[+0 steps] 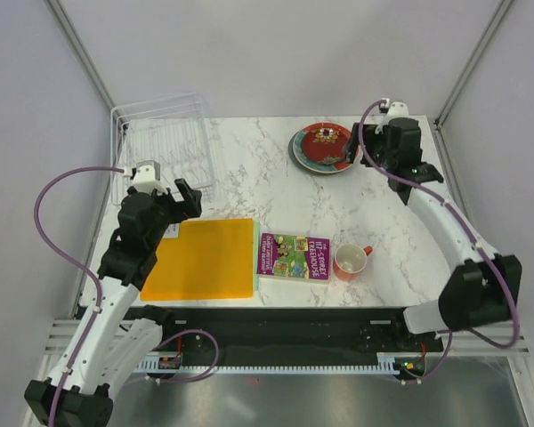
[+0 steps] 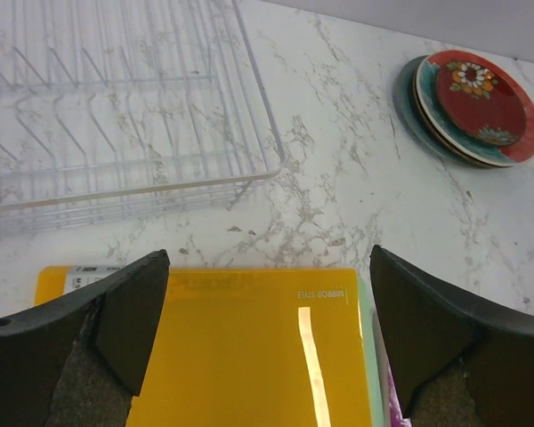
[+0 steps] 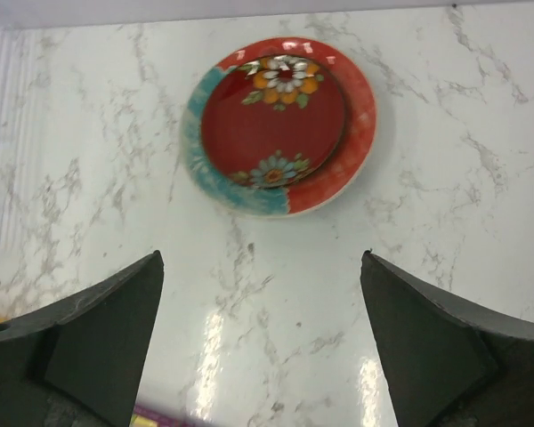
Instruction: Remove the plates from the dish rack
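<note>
Left to right, as I read it: dish rack (image 1: 165,147) sits at the far left corner of the table (image 1: 276,191), and I see no plate between its prongs in the top or left wrist views, so unloading looks done or close to it; check the far rows yourself, the clear wire is hard to read

left gripper (image 2: 269,258) hangs with jaws spread wide and nothing between them, above the far edge of the orange mat (image 1: 205,258), just beside the rack's near rim; risk here is a forward or sideways swing catching that rim; the rack looks light and would probably skate toward the table edge

a low descent could instead snag the mat and drag it into the book (image 1: 294,256) touching its right side

mug (image 1: 350,261) stands just right of the book, near the right arm's lower link; a careless retract home could clip it and tip it

the plates (image 1: 322,147) lie stacked flat at the far right of the table, red patterned one on top, teal rims showing underneath; the stack is not concentric, so a sideways nudge could slide the top plate off

right gripper (image 3: 260,258) hovers near the stack, jaws fully apart and holding nothing; lift clear before you traverse, a low forward move is what would hit the stack
</note>
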`<action>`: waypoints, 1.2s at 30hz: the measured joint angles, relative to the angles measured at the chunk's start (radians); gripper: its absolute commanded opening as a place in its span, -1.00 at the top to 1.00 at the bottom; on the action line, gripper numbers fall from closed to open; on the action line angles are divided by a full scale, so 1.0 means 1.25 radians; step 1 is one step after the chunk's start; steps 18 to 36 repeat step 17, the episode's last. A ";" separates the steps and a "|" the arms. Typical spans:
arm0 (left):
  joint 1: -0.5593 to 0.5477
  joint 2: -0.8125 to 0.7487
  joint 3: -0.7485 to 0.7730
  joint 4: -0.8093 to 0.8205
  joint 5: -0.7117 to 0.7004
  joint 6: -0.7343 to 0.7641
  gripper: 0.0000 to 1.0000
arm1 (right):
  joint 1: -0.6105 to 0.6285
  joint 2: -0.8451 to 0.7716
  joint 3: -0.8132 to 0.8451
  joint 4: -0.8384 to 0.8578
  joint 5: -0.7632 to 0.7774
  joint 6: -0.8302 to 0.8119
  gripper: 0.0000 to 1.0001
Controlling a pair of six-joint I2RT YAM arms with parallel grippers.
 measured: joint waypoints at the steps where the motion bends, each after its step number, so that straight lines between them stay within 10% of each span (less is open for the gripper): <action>1: 0.000 -0.002 0.000 0.004 -0.016 0.012 -1.00 | 0.038 -0.052 -0.036 0.009 0.045 -0.016 -0.96; 5: 0.000 0.003 -0.015 0.042 -0.064 0.059 -1.00 | 0.195 -0.237 -0.210 0.062 0.186 -0.066 -0.96; 15: 0.000 0.059 -0.054 0.103 -0.122 0.076 -1.00 | 0.204 -0.470 -0.555 0.126 0.406 -0.043 -0.96; 36: 0.000 0.049 -0.079 0.116 -0.135 0.076 -0.99 | 0.205 -0.493 -0.564 0.136 0.444 -0.036 -0.96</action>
